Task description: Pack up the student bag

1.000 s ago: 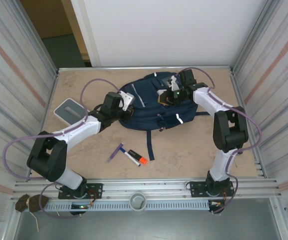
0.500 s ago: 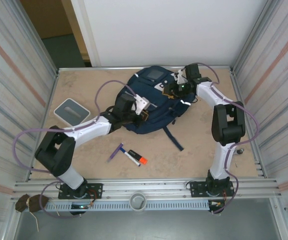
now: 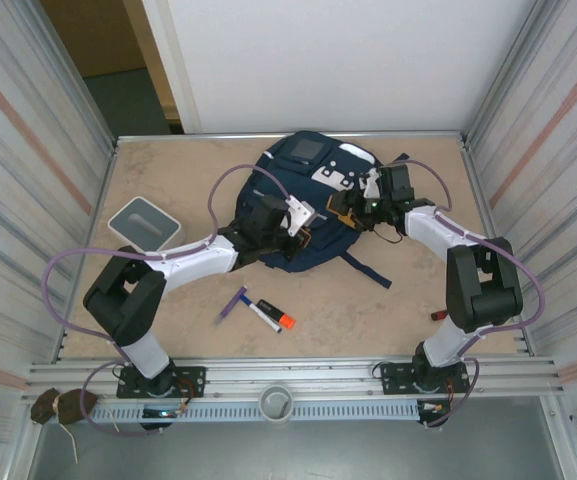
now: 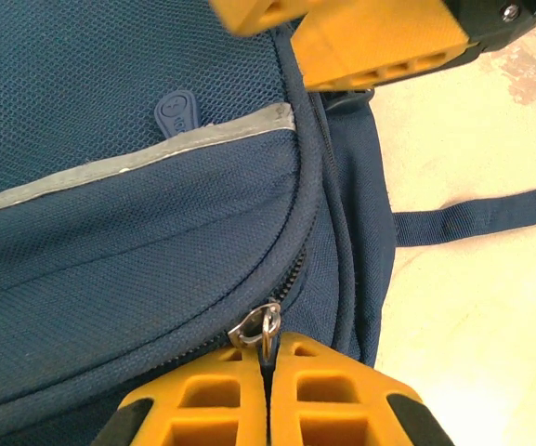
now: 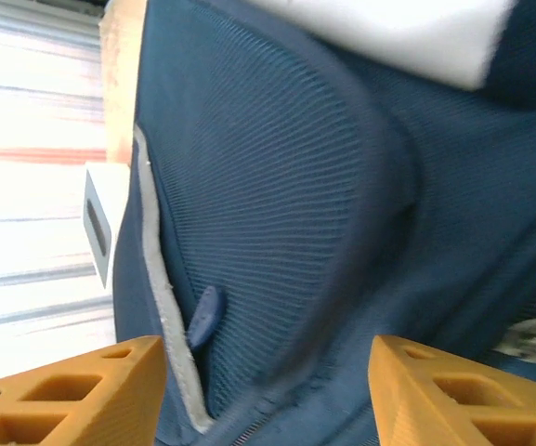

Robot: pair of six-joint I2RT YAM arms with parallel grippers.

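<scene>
Student bag [image 3: 308, 185]: lies at the far middle of the table [image 3: 168, 160], front face up.
Left gripper [image 4: 268, 367]: clamped on the zipper pull [image 4: 266, 327], apparently to run the zip (no opening visible).
Right gripper [image 5: 268, 381]: jaws apart over the bag's fabric, gripping nothing; probably placed to brace it.
Marker [image 3: 271, 315]: near the front edge, unpacked.

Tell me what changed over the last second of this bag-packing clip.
The student bag swung from lying crosswise to pointing its top at the back wall. The left hand, shut on the zipper pull, moved right with it. The right hand opened, letting go of the bag, and shifted slightly nearer. The grey box, pen and marker stayed put.
</scene>
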